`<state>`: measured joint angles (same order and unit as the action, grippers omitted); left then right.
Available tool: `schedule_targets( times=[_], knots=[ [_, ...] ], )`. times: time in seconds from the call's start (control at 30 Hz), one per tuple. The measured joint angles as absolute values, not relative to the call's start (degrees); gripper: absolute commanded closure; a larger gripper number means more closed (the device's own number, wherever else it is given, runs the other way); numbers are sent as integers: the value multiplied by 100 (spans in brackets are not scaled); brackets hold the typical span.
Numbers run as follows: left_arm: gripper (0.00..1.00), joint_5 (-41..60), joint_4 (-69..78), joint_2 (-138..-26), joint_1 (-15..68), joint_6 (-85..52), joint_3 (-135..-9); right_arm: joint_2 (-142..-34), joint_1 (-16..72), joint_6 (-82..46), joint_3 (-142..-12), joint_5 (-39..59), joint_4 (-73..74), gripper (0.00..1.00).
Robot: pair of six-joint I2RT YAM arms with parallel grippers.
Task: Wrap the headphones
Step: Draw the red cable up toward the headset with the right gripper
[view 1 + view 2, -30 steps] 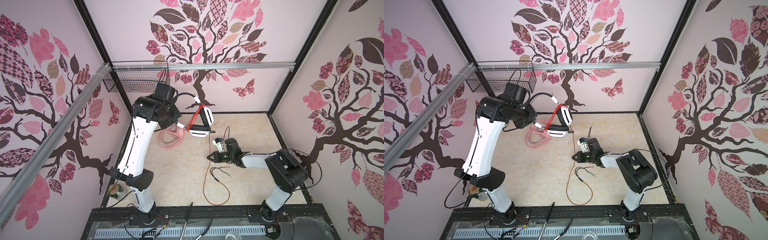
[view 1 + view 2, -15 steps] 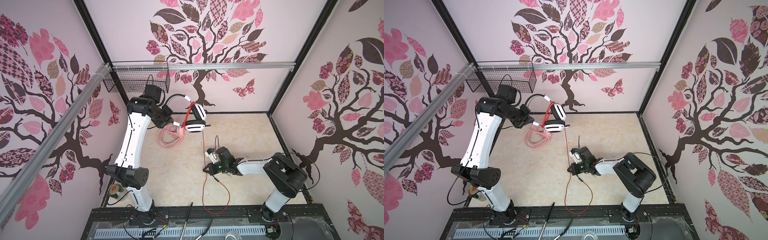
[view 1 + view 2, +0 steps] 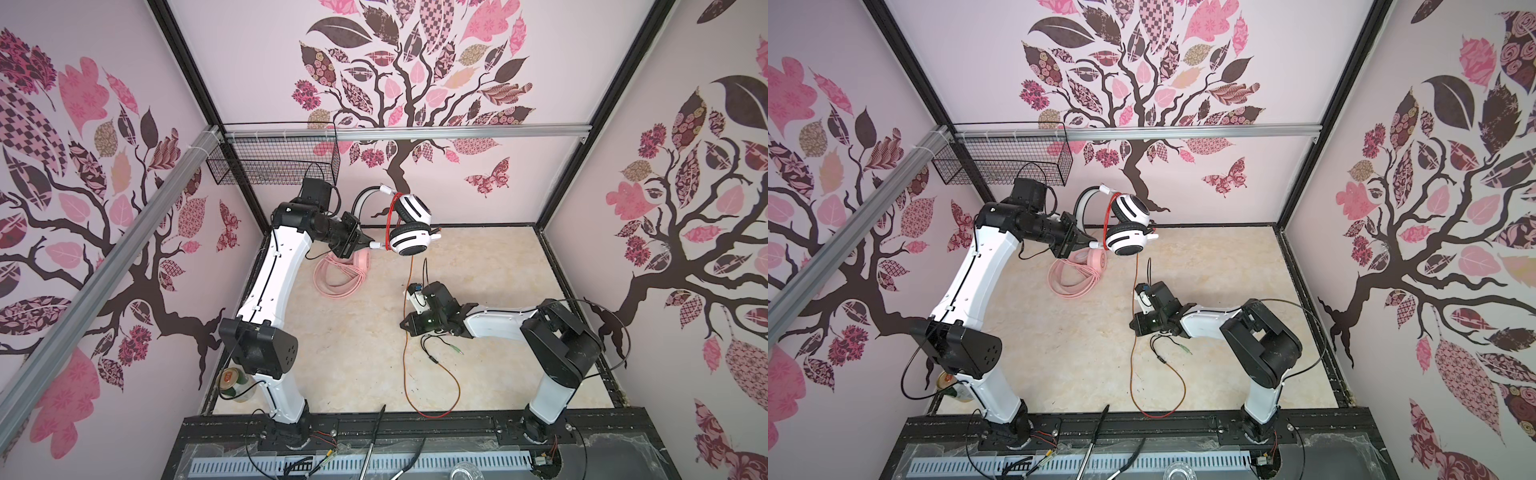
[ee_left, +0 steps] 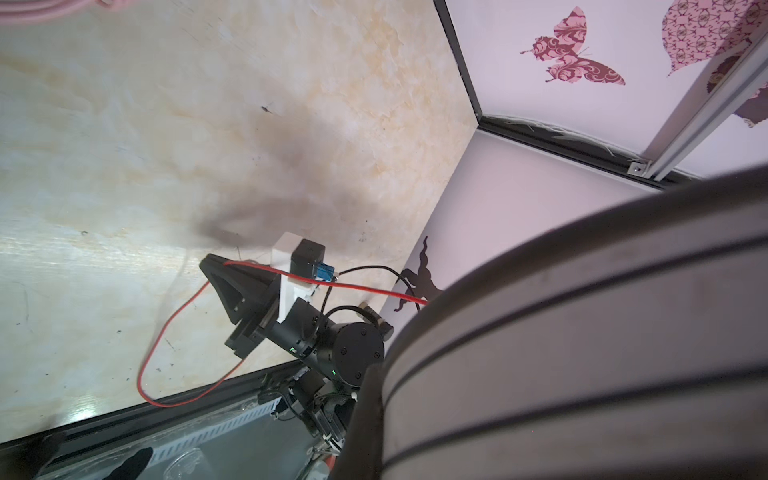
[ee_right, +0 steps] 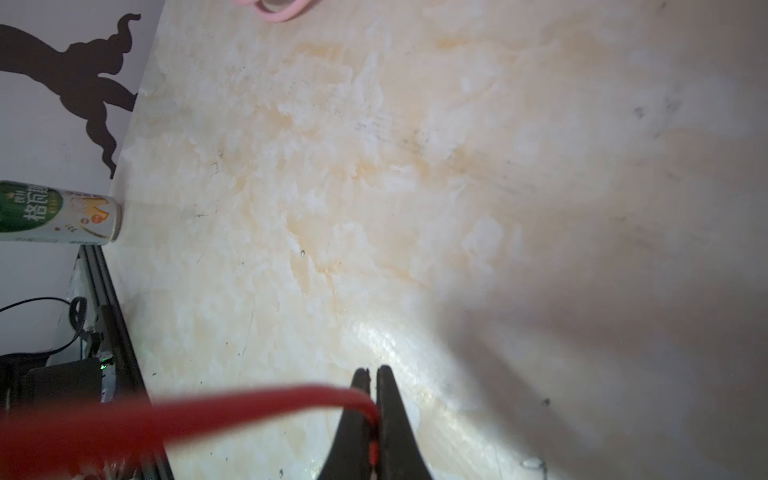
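Hanging above the rear of the marble-patterned bench (image 3: 498,270), the white-and-black headset (image 3: 409,241) is gripped near one earcup by the closed left tool (image 3: 365,244). Its orange-red cord (image 3: 404,353) is seen looped over the headband and dropped to the right tool (image 3: 403,324), whose jaws are clamped on it low over the bench, as confirmed in the right wrist view. Beyond the clamp, the cord is trailed in a loop towards the front edge. The pale pink headset (image 3: 362,261) is laid on the bench under the left tool, its pink cord (image 3: 336,284) bundled beside it.
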<state>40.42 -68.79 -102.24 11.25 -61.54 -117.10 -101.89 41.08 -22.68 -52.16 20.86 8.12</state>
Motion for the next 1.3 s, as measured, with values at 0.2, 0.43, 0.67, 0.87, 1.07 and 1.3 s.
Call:
schedule_targets(
  times=[0.2,0.43,0.67,0.87,1.07,1.3],
  knots=[
    [100,4449,-6510,-10103,1118,-6431,-11389,-10475,4121,-2222,-5516,1857,458,100],
    [100,3765,-6508,-10097,1118,-6431,-11386,-10221,4659,-2021,-5430,1509,-8,100],
    [100,2095,-6479,-10095,1125,-6357,-11354,-9299,5537,-1752,-5489,937,-1061,100],
    [100,819,-6250,-9979,1153,-6431,-10785,-8626,6045,-1752,-5673,626,-1772,100],
    [100,-379,-6316,-9983,1468,-6414,-10707,-8300,6224,-1594,-6241,388,-2668,100],
    [100,-1140,-6399,-9979,1837,-6407,-10495,-7935,6219,-1144,-7430,89,-3618,100]
  ],
)
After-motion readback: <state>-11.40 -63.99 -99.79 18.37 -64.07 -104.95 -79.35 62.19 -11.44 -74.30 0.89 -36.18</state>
